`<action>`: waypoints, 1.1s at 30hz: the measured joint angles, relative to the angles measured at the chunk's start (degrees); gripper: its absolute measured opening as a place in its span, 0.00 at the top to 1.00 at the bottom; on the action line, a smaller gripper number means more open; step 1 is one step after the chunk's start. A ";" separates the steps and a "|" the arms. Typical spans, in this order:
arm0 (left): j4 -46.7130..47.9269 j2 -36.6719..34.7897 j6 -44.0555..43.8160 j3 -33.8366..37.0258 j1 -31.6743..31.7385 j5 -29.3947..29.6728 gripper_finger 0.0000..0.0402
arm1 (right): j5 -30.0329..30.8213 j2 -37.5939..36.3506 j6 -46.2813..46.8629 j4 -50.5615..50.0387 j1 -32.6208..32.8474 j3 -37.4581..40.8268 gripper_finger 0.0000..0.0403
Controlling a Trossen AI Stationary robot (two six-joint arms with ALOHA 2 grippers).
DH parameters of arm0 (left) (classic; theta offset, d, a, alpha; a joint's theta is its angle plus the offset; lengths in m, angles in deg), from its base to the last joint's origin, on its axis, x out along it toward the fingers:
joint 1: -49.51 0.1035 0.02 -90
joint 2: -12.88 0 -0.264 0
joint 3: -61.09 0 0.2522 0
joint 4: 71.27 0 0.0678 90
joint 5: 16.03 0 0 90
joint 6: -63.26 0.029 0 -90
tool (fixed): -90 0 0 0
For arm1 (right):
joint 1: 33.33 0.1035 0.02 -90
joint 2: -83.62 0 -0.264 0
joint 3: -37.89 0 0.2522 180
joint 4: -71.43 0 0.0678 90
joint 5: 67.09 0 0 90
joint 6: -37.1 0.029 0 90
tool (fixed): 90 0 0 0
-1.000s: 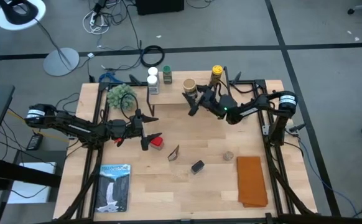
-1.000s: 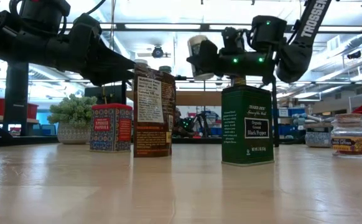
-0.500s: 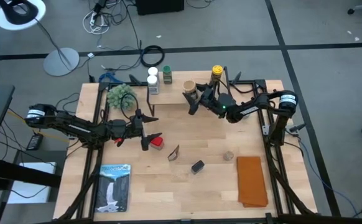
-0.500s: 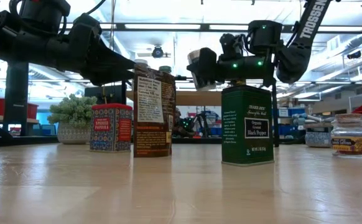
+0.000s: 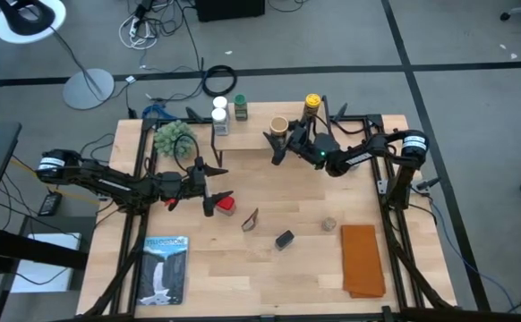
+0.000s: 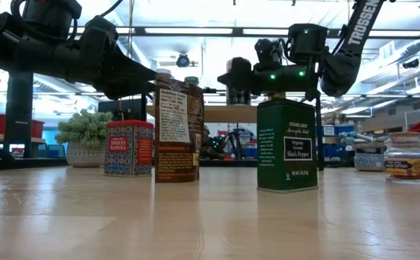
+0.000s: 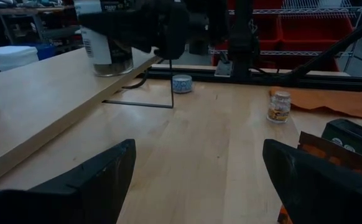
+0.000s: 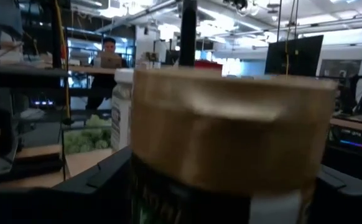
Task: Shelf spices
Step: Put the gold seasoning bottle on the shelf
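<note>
Bright overhead lighting glares behind dark silhouetted arms; the nearest jar (image 8: 231,149) looks blurred.

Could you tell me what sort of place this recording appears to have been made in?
Probably a robotics lab or workshop rather than a kitchen. The wooden table stands on a grey floor strewn with cables, red storage bins on wire racks fill the background, and a monitor sits beyond the table.

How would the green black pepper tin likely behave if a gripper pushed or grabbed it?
The green pepper tin looks rigid with flat sides, so it probably grips firmly. It stands upright, taller than wide, so a high push might tip it; it shouldn't roll.
</note>
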 joint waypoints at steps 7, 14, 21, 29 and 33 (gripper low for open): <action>0.04 0.00 -0.02 0.00 0.00 0.00 0.11 | -0.02 -2.19 -2.00 0.64 1.15 0.02 0.27; 0.04 0.00 -0.02 0.00 0.00 0.00 0.11 | 1.42 -6.15 -7.57 0.66 2.72 0.02 0.27; 0.04 0.00 -0.04 0.00 0.00 0.00 0.11 | 3.99 -9.03 -10.30 -3.55 2.40 0.02 0.27; 0.00 0.00 -0.04 0.00 0.00 0.00 0.11 | 4.39 -9.19 -13.26 -3.00 2.04 0.02 0.27; 0.00 0.00 -0.04 0.00 0.00 0.00 0.11 | 4.43 -9.21 -13.89 -2.42 1.98 0.02 0.27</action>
